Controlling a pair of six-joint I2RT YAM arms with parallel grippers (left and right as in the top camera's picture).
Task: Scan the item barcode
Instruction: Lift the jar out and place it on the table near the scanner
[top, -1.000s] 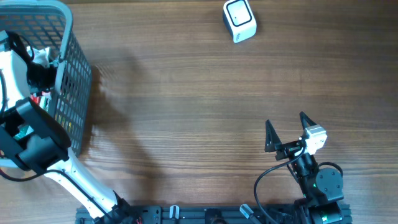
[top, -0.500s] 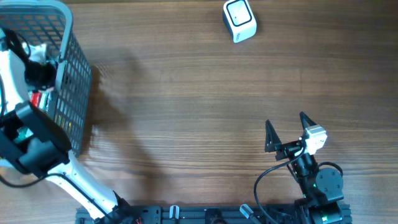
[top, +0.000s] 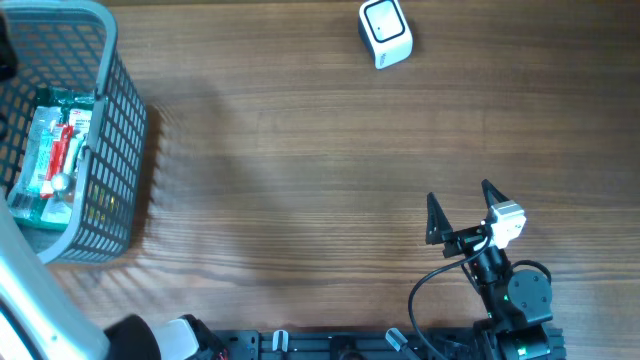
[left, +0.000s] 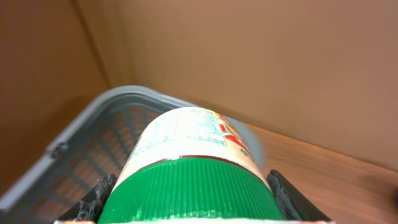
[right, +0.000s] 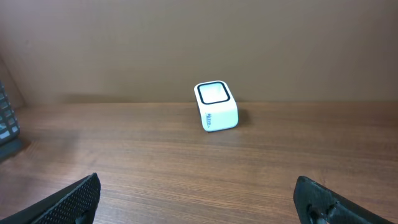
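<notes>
Green-lidded jar (left: 193, 168) sits clamped by its lid end between the half-closed left jaws, long axis running straight out ahead, above the basket (left: 74, 143); the scanner (top: 385, 33) lies well apart, dead ahead of the wide-open, empty right jaws. A second ago the left arm was down in the basket; now it has lifted clear, baring the packets (top: 52, 150)

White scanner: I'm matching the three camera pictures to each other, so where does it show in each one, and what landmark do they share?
Overhead: the white scanner at the top edge, right of centre.
Right wrist: the scanner mid-picture.
Left wrist: not in it; a green-lidded jar fills the foreground.
Shared landmark: the grey basket, far left overhead, behind the jar in left wrist, a sliver at right wrist's left edge.
</notes>
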